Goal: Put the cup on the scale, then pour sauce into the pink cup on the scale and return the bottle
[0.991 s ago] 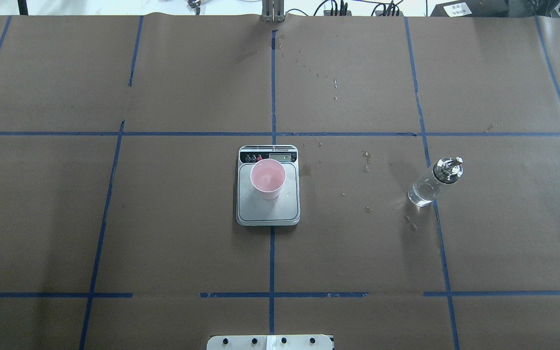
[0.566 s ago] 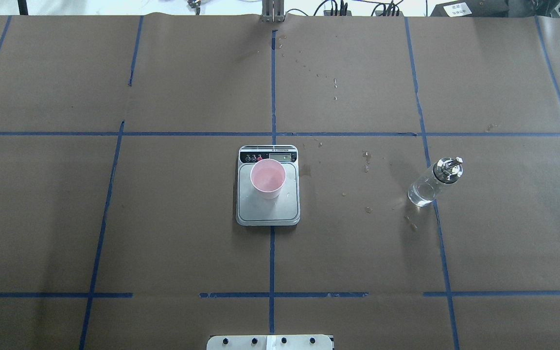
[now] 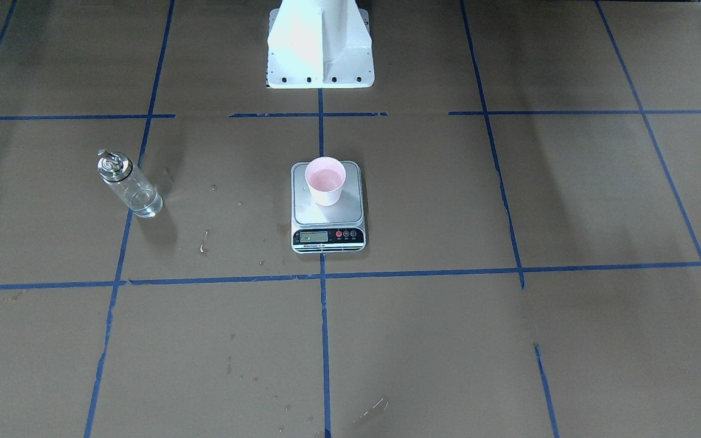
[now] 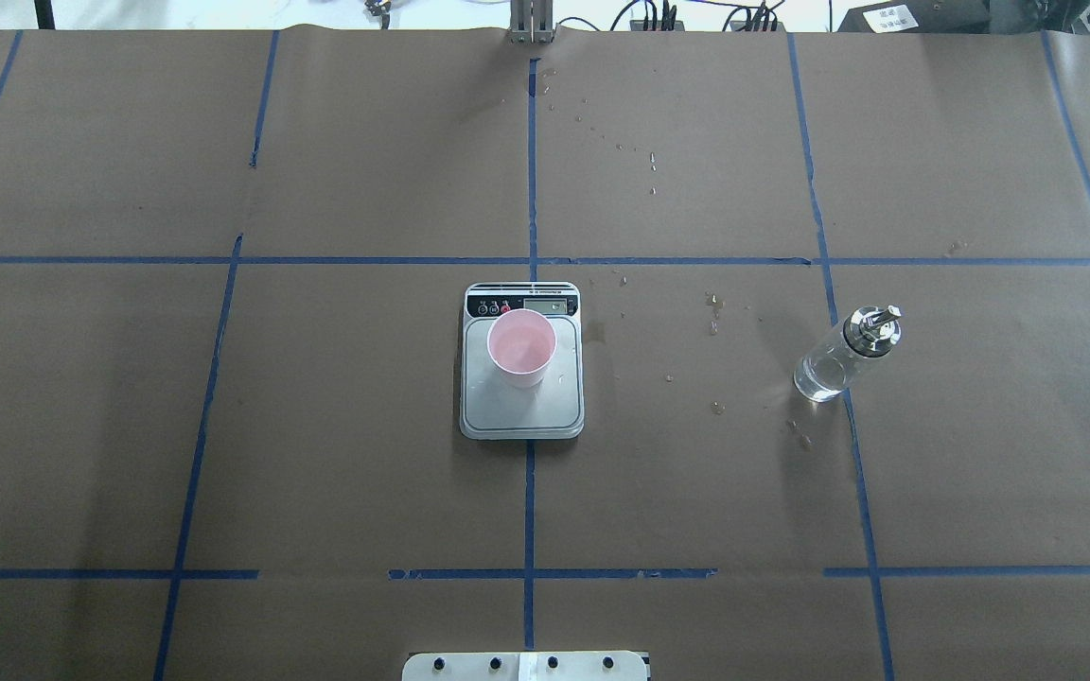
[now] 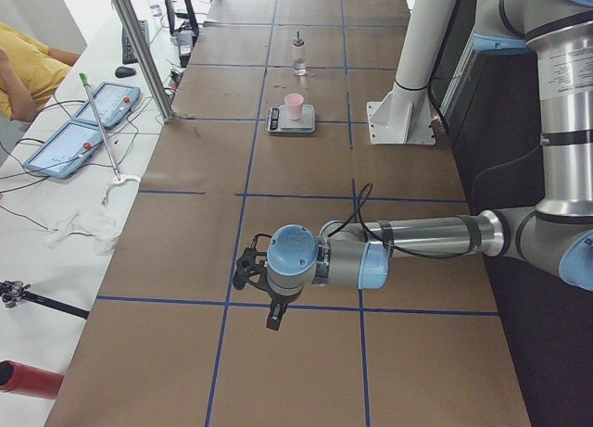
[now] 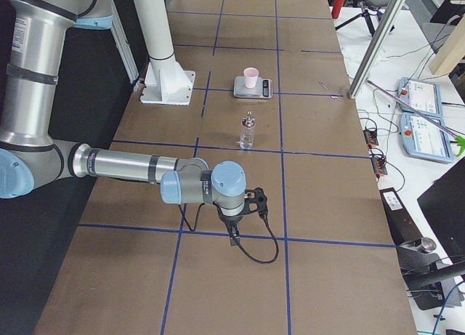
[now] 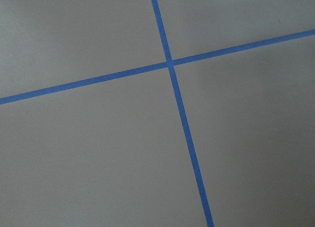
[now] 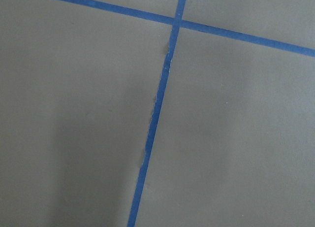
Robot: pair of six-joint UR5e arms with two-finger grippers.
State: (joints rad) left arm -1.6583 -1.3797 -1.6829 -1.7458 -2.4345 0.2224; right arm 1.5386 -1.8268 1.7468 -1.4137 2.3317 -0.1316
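While the cup (image 4: 521, 347) stands on the scale (image 4: 521, 416), the bottle (image 4: 834, 364) stands upright toward the right edge of the counter (image 4: 318, 426); whether the jaws are clenched, I cannot tell.

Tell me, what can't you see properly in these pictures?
Number on the scale: too small to read in the front-facing and overhead views.
How full the cup is: too small, front-facing view.
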